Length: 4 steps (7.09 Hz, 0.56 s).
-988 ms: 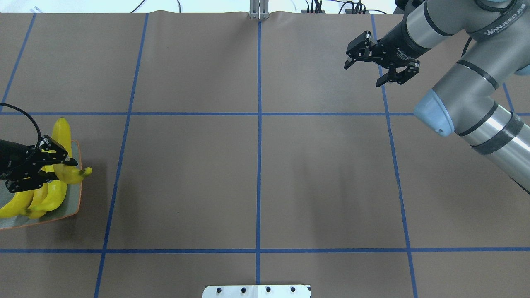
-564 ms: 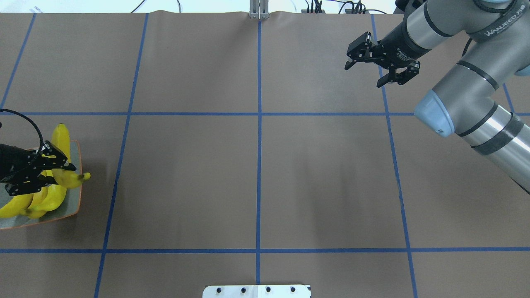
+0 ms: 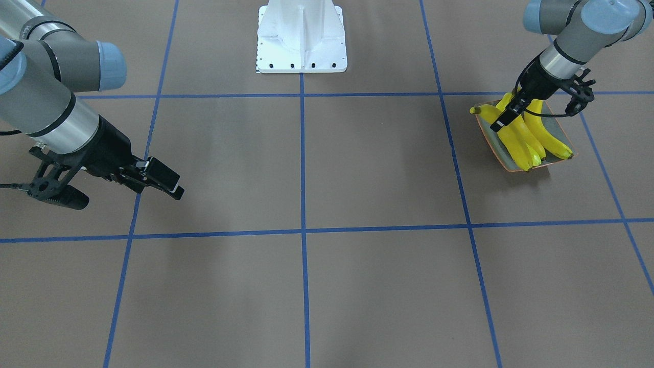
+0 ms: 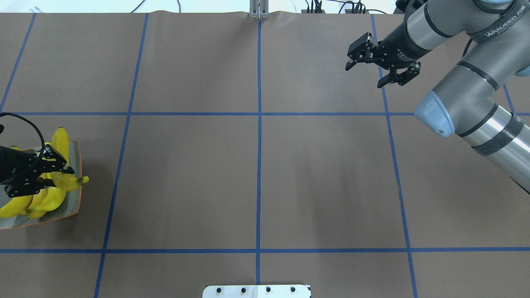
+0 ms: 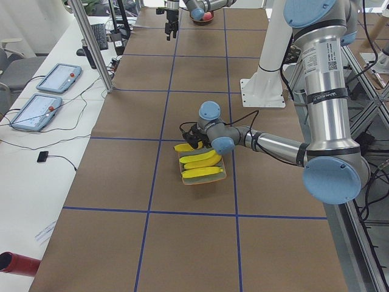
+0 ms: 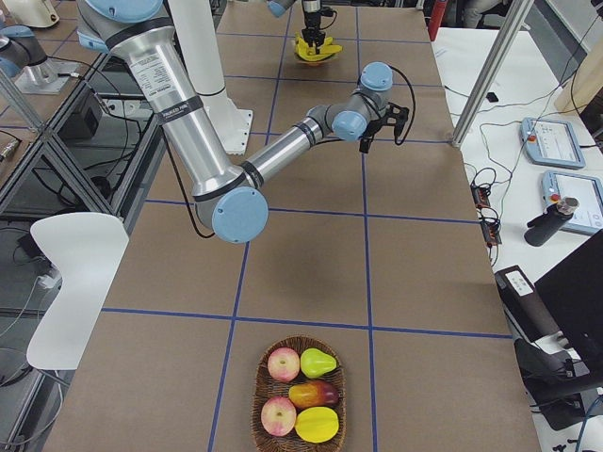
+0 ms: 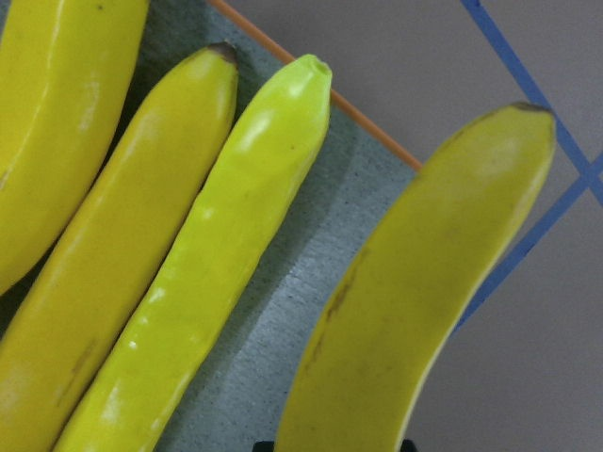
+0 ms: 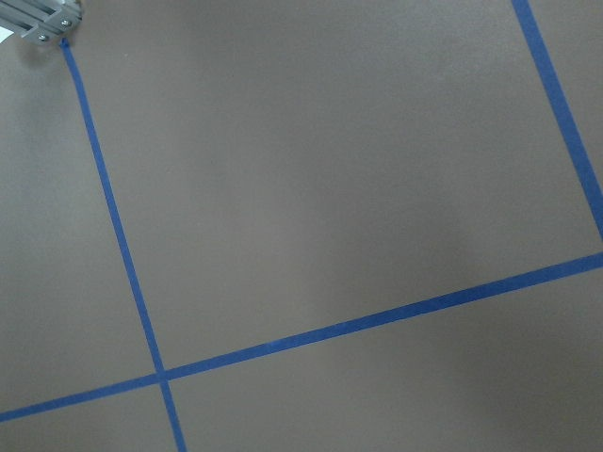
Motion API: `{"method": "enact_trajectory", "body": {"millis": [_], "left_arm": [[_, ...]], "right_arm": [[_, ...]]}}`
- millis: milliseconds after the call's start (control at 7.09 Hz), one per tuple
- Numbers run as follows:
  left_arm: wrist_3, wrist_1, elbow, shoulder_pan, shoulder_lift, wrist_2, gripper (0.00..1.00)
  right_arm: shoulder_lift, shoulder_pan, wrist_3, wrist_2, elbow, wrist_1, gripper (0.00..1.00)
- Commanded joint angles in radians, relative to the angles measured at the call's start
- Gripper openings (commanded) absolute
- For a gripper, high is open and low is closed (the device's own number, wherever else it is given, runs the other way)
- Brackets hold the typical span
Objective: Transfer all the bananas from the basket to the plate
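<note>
**Fourth banana held at the plate's edge**

The left gripper (image 4: 45, 177) is clamped on a banana (image 4: 71, 181), which juts out past its fingers and across the rim of the square plate (image 4: 73, 201) directly beneath it. It is held low and nearly flat, I'd say so it can be laid beside the three bananas (image 3: 516, 143) lying side by side under the gripper.

The right gripper (image 4: 363, 75) hangs wide open and empty over bare desk (image 4: 186, 178), far from the plate and out of the way. Beyond it sits the wicker basket (image 6: 255, 400), holding apples (image 6: 284, 363), a pear (image 6: 317, 362) and other fruit. I see no bananas in it, so this looks like the last one.
</note>
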Motion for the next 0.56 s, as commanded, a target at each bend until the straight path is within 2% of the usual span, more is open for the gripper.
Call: {"method": "enact_trajectory", "body": {"millis": [0,141,282,423], "left_arm": [[0.015,-0.001,0.017,0.002,0.002,0.001,0.00],[0.015,-0.001,0.016,0.010,0.002,0.001,0.04],[0.017,-0.001,0.016,0.010,0.002,0.001,0.58],[0.017,-0.001,0.016,0.011,0.007,0.003,1.00]], "right_arm": [[-0.001,0.000,0.000,0.001,-0.001,0.000,1.00],[-0.001,0.000,0.000,0.001,-0.001,0.000,1.00],[-0.001,0.000,0.000,0.001,-0.001,0.000,1.00],[-0.002,0.000,0.000,0.001,-0.002,0.002,1.00]]}}
